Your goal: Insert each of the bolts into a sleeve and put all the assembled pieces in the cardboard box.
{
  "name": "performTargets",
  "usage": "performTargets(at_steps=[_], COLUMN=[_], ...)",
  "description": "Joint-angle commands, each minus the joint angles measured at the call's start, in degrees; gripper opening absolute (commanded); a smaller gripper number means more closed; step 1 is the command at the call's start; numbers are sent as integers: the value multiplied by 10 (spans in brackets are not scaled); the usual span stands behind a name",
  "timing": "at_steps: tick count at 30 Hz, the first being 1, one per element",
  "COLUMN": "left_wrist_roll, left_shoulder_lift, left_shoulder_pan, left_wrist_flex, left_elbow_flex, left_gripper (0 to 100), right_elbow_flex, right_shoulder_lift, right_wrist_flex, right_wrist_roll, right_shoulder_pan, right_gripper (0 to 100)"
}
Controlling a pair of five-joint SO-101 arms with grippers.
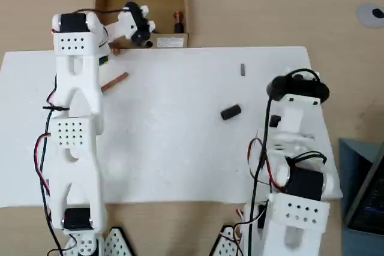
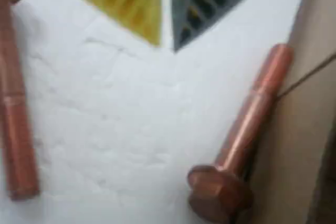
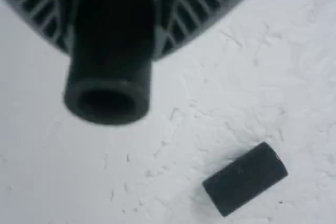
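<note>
**Reference: cardboard box** (image 1: 102, 4), at the far side of the white mat (image 1: 180, 148).

1. Assembled piece (image 1: 178, 22): a copper bolt in a black sleeve, inside the box near a front corner.
2. Left gripper (image 1: 137, 25): over the mat just in front of the box. Its jaws are closed to a thin seam and hold nothing.
3. Wall bolt (image 2: 247, 129): copper with a hex head, lying on the mat against the outside of the box's front wall.
4. Second bolt (image 1: 114, 82): on the mat near the box, apart from the wall.
5. Right gripper (image 3: 113, 45): well apart from the box and clamped on the held sleeve (image 3: 107, 95), whose bore is exposed.
6. Loose sleeve (image 1: 231, 112): on its side, well apart from the box.

**Handling note:** The step in hand looks like picking up a bolt. The second bolt seems the easier pick, since the cardboard crowds the wall bolt. Gripping near the head would leave the shank free to enter the bore.
</note>
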State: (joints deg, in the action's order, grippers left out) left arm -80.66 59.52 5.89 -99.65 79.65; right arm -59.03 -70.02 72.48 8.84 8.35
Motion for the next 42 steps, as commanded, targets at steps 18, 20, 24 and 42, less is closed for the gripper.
performTargets(at_steps=[18,20,24,42], left_wrist_roll=[14,14,12,10], left_shoulder_lift=[90,89,91,95], left_shoulder_pan=[12,12,12,12], left_wrist_flex=[124,125,138,29], left_elbow_flex=[33,34,32,-9], left_gripper=[128,128,128,128], right_elbow_flex=[0,0,0,0], right_shoulder_lift=[-8,-8,-8,-8], right_wrist_flex=[-10,-10,-10,-10], right_wrist_roll=[4,4,4,4], right_shoulder_pan=[2,2,2,2], right_gripper=[9,9,9,9])
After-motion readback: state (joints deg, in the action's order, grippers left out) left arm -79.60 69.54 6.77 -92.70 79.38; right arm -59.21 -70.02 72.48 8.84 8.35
